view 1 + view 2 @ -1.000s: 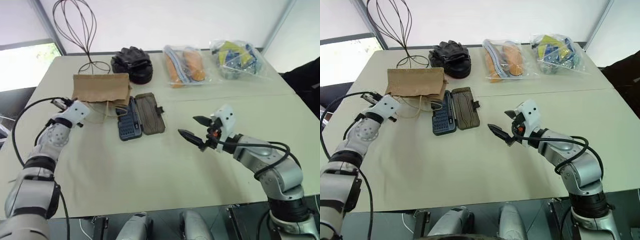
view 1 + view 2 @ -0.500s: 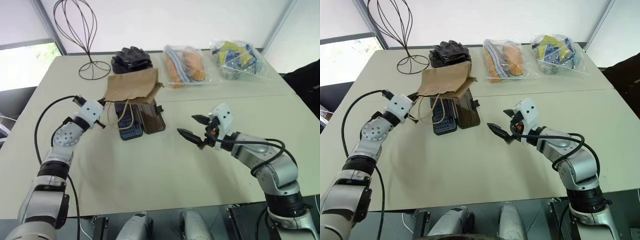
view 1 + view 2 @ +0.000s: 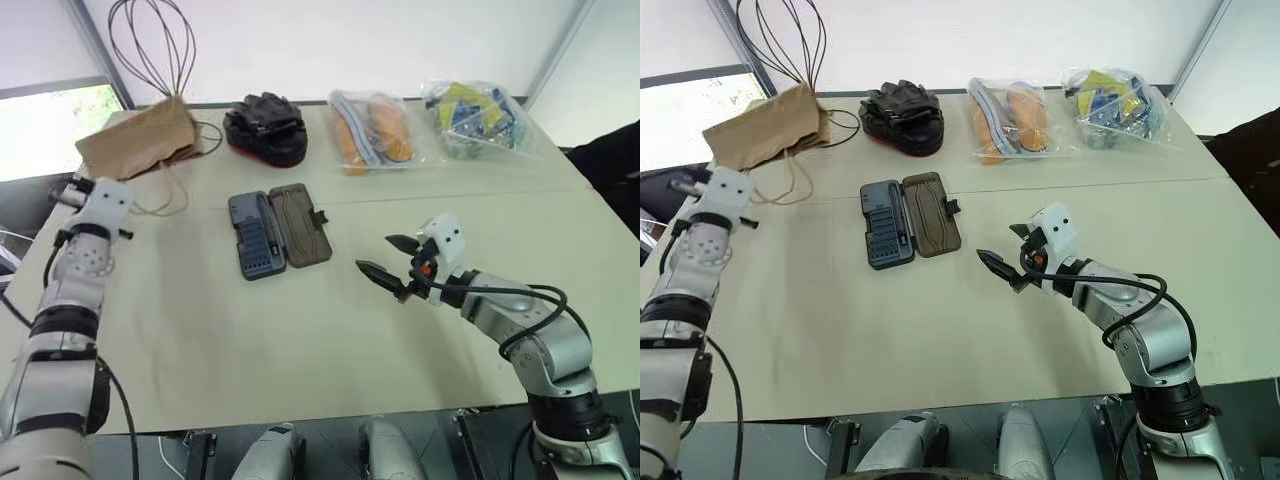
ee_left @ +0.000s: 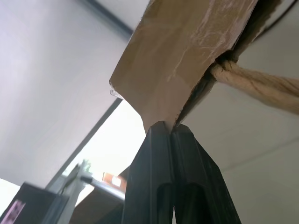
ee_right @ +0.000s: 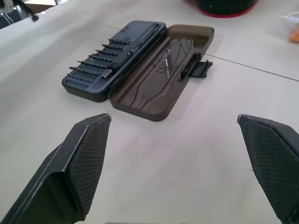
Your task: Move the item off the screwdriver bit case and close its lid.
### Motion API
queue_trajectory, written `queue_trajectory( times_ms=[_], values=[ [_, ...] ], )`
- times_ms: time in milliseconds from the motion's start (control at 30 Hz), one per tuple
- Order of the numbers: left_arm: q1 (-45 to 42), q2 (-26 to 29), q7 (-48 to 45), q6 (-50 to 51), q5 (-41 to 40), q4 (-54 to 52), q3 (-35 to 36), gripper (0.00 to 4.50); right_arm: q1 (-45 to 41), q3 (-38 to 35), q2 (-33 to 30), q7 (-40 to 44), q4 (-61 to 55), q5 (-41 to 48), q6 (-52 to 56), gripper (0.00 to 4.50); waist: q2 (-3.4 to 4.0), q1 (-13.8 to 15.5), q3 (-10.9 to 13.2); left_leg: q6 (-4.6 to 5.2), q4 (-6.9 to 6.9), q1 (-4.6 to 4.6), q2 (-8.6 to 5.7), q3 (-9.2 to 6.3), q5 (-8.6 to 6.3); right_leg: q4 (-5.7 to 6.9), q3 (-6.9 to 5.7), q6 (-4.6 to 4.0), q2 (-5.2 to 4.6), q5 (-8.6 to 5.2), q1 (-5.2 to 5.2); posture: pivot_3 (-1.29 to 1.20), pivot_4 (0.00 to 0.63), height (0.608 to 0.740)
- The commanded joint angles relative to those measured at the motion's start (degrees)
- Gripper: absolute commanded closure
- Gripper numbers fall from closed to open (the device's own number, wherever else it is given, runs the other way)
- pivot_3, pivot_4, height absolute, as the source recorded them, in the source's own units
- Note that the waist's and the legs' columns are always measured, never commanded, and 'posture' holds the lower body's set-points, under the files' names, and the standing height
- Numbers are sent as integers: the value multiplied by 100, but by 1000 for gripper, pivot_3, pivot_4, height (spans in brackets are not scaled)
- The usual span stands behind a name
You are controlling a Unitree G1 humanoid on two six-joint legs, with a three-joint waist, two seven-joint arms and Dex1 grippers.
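Observation:
The brown paper bag point(image 3: 140, 142), the item, hangs in the air at the table's far left, its twine handles point(image 3: 790, 180) drooping. My left gripper point(image 4: 164, 127) is shut on the bag's edge point(image 4: 187, 56). The screwdriver bit case lies open and flat at mid-table with nothing on it: blue-grey tray of bits point(image 3: 253, 236) on the left, smoky brown lid point(image 3: 302, 226) on the right, latch tab point(image 5: 196, 70) pointing away from the tray. My right gripper point(image 3: 375, 253) hovers open to the right of the case, pointing at it, with nothing between its fingers point(image 5: 88, 158).
A black glove bundle point(image 3: 265, 126) sits behind the case. A wire stand point(image 3: 150, 50) rises at the back left, just behind the bag. Two clear snack bags point(image 3: 370, 130) point(image 3: 475, 118) lie at the back right. The table's left edge runs near my left arm.
Half a second ago the bag hung over the case. My left gripper has swung it far to the left, leaving the case uncovered. The right gripper has stayed where it was.

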Motion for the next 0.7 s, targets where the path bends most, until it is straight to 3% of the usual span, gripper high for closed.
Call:
queue_trajectory(
  times_ms=[33,100,333,400,500,633,700],
  values=[
    [31,124,234,244,-40,151,160,4221,7,-94,19,-6,-204,4,-104,0,0,-2,0,0,0,0,0,0,0,0,0,0,0,0,0,0,150,740],
    [18,88,224,255,-74,252,146,3643,-23,-62,21,2,-205,2,-90,0,0,-1,0,0,1,-1,0,0,0,0,0,0,0,0,0,0,150,740],
    [11,148,317,279,18,170,69,167,-87,-81,-24,64,-159,16,-77,0,-1,-24,0,0,1,-1,0,-1,0,1,1,0,-7,0,0,0,150,740],
    [84,208,203,349,-42,-19,126,34,-98,-78,-35,88,-151,26,-67,0,-1,-28,0,0,0,-1,0,-1,0,0,0,0,-7,0,-1,0,150,740],
    [499,310,-791,800,-525,-997,365,34,-90,-102,-68,145,-146,52,-50,0,0,-38,0,0,0,-3,1,-1,0,1,1,0,-10,0,-1,0,150,740],
    [1865,911,-2919,2885,-1372,-3891,602,34,-93,-148,-161,290,-29,82,-39,0,5,-81,1,0,-5,-4,4,0,0,0,5,0,-10,0,-2,0,150,740],
    [2302,1303,-3574,3688,-1571,-4775,703,34,-119,-148,-185,363,59,80,-54,0,6,-124,2,0,-8,-8,10,-2,0,-1,6,-1,-7,0,-3,0,150,740]
  ],
)
